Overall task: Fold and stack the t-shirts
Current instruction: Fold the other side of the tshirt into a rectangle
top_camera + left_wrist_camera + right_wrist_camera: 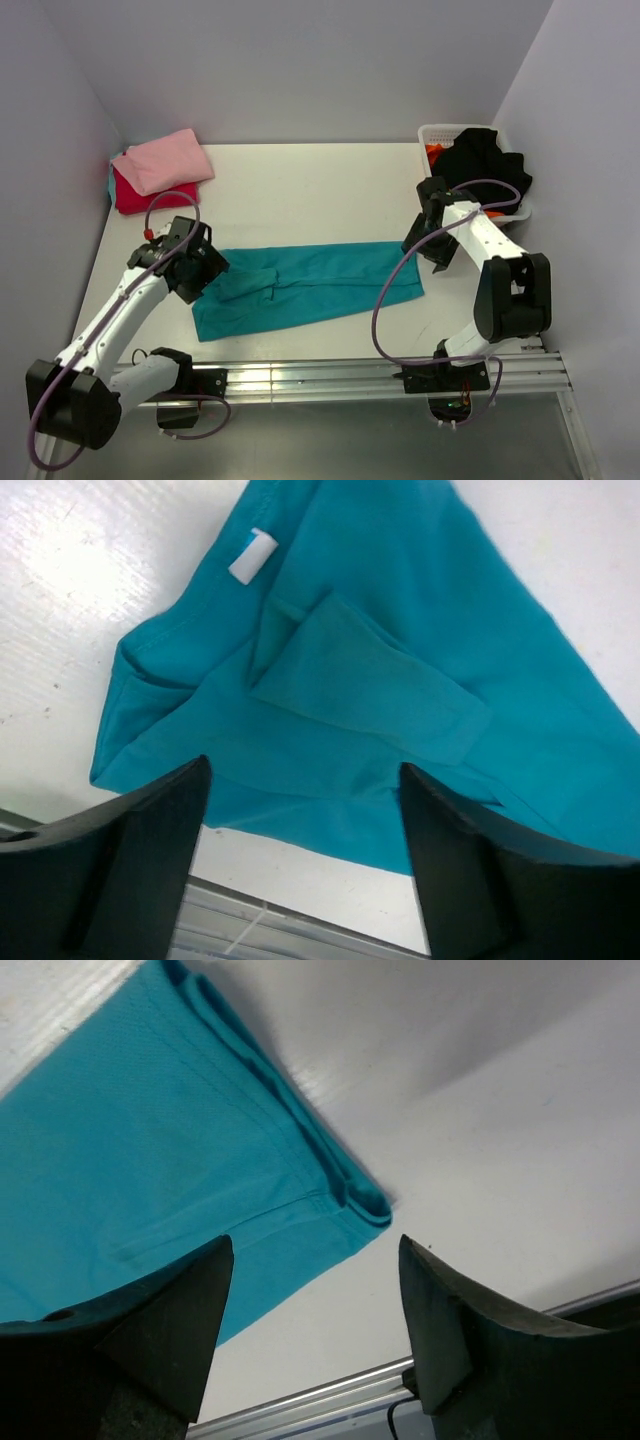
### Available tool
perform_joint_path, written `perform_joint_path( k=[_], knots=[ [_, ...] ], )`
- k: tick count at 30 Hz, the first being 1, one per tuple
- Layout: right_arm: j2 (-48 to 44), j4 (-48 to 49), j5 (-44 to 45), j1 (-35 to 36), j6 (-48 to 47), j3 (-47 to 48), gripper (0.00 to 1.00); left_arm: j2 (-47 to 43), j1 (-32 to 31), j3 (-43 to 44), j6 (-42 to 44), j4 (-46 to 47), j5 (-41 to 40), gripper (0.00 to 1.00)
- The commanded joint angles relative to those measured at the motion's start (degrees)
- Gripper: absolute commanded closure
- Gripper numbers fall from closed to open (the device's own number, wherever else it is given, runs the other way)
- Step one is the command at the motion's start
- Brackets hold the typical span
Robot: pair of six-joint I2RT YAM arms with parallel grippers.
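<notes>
Teal t-shirt (310,285) lies as a long strip, left gripper (303,780) above its collar end, right gripper (315,1250) above its hem end, both spread and empty, likely staging the crosswise fold.

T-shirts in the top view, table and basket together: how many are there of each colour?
Teal cloth t-shirts, one spread mid-table, one in the far-left stack: 2
Pink cloth t-shirt, folded, far left: 1
Red cloth t-shirt, under the pink: 1
Black cloth t-shirt, in the white plastic lattice basket: 1
Orange cloth t-shirt, same basket, mostly hidden: 1
Total: 6
</notes>
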Motion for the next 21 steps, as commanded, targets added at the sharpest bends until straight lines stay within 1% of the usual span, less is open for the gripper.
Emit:
perform_joint_path(
  k=[1, 2, 3, 4, 5, 6, 7, 8, 9, 10, 12, 13, 15, 16, 18, 19, 21],
  knots=[
    [0.62, 3.03, -2.92, -0.22, -1.26, 3.37, 0.27, 4.04, -1.15, 0.26, -4.17, -1.13, -2.98, 0.22],
    [2.20, 3.30, -3.55, -0.13, -1.52, 3.99, 0.36, 5.28, -1.24, 0.18, -4.00, -0.51, -2.90, 0.28],
    [3.17, 3.65, -4.33, -0.22, -1.96, 4.69, 0.42, 6.51, -1.24, 0.18, -3.57, 0.36, -2.90, 0.38],
    [5.09, 4.00, -5.39, -0.13, -2.92, 6.09, 0.48, 9.13, -1.42, 0.26, -2.69, 2.37, -2.81, 0.51],
    [6.07, 4.09, -5.57, -0.13, -3.19, 6.80, 0.55, 10.46, -1.42, 0.52, -2.16, 3.18, -2.64, 0.55],
    [7.12, 4.26, -5.75, -0.13, -3.72, 7.59, 0.58, 11.95, -1.42, 0.79, -1.72, 3.79, -3.07, 0.57],
    [8.18, 4.26, -6.01, -0.22, -4.42, 9.08, 0.61, 15.10, -1.42, 1.14, -1.11, 4.32, -3.42, 0.62],
    [10.36, 4.26, -6.19, -0.22, -4.69, 9.79, 0.68, 16.79, -1.42, 2.01, -0.58, 5.37, -3.42, 0.64],
    [11.52, 4.35, -6.45, -0.22, -5.13, 10.40, 0.73, 18.54, -1.33, 2.63, 0.30, 5.90, -3.86, 0.67],
    [13.96, 4.09, -6.63, -0.13, -5.57, 11.63, 0.76, 22.30, -1.42, 3.16, 0.65, 6.34, -3.95, 0.79],
    [16.00, 3.83, -7.15, -0.22, -5.57, 12.78, 0.90, 26.27, -1.42, 5.18, 1.09, 7.14, -4.39, 0.90],
    [17.40, 4.00, -7.50, -0.22, -5.40, 13.04, 0.95, 29.95, -1.42, 6.14, 1.27, 7.23, -4.39, 1.00],
    [18.29, 4.44, -7.51, -0.05, -5.04, 12.87, 1.00, 33.66, -1.42, 9.22, 1.79, 7.84, -4.39, 1.00],
    [18.64, 4.44, -7.51, 0.30, -5.04, 12.78, 1.00, 37.07, -1.42, 10.36, 1.89, 7.93, -4.39, 1.00],
    [19.44, 4.35, -7.51, 1.01, -5.22, 12.26, 1.00, 40.69, -1.42, 14.84, 2.24, 6.80, -4.83, 1.00],
    [19.09, 4.44, -7.51, 1.79, -5.31, 11.12, 1.00, 44.28, -1.42, 16.68, 3.02, 6.27, -5.44, 1.00],
    [18.39, 4.27, -8.99, 2.59, -5.39, 9.54, 1.00, 47.72, -1.42, 22.57, 4.42, 5.12, -6.15, 1.00]
  ],
)
